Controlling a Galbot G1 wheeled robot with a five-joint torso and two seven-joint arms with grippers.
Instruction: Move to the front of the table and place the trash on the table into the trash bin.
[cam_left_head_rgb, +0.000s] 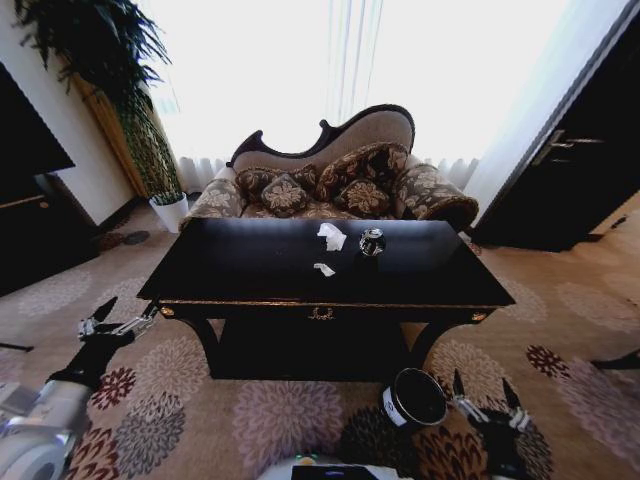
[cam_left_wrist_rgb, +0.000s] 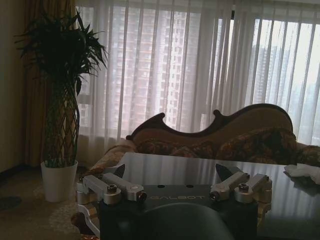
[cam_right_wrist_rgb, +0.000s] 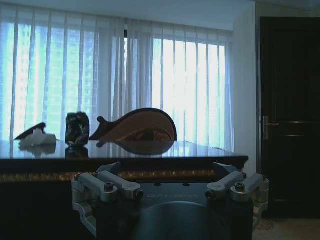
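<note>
Trash mid-table, seemingly apart from edges; both grippers low.

One table; one paper wad; one white scrap; one crushed can; one trash bin.

Black table w/ paper wad, can, small scrap on top

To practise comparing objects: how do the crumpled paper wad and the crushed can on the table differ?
The crumpled paper wad is white and lies low; the crushed can is dark and stands taller. The wad lies left of the can. Both rest on the table, untouched.
</note>
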